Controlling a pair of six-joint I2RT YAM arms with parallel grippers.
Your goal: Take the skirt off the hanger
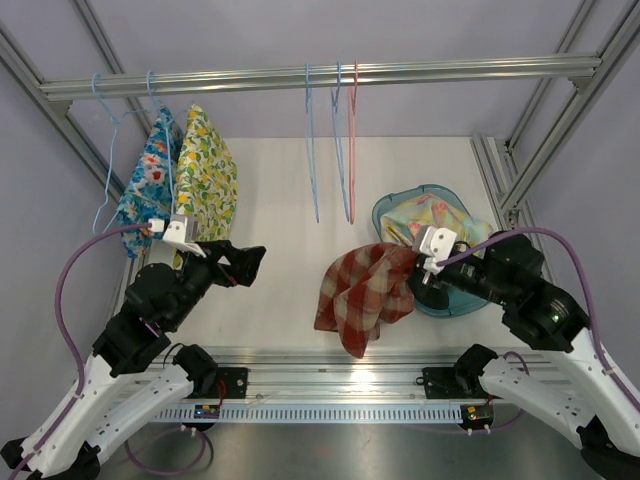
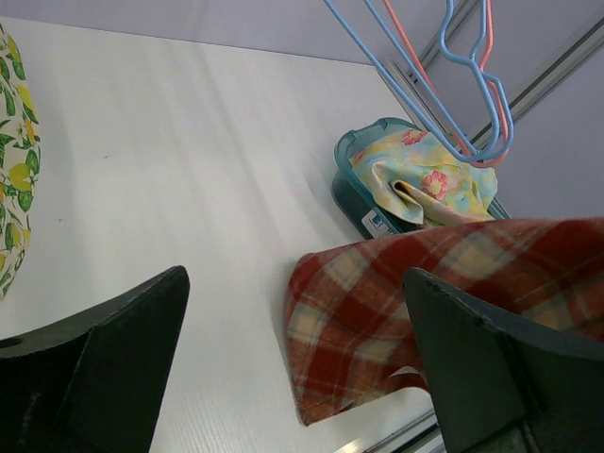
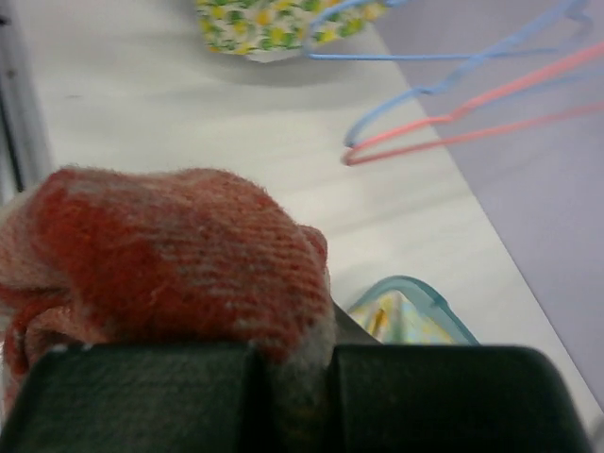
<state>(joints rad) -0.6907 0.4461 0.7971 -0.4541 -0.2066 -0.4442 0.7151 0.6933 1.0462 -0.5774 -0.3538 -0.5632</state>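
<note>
A red plaid skirt (image 1: pixel 365 290) (image 2: pixel 425 302) (image 3: pixel 160 245) hangs bunched above the table, off any hanger, beside the teal basin. My right gripper (image 1: pixel 415 280) (image 3: pixel 293 396) is shut on its upper right edge, with cloth pinched between the two dark fingers. Three empty hangers (image 1: pixel 340 150) (image 2: pixel 472 94) (image 3: pixel 453 113), two blue and one pink, hang from the rail behind it. My left gripper (image 1: pixel 250 262) (image 2: pixel 294 278) stands wide open to the left of the skirt, holding nothing.
A teal basin (image 1: pixel 395 205) (image 2: pixel 349 151) (image 3: pixel 415 283) holds a pale floral cloth at the right. A lemon-print skirt (image 1: pixel 205 170) (image 2: pixel 14 189) (image 3: pixel 274 24) and a blue floral skirt (image 1: pixel 150 180) hang on hangers at the left. Metal frame posts stand at both sides.
</note>
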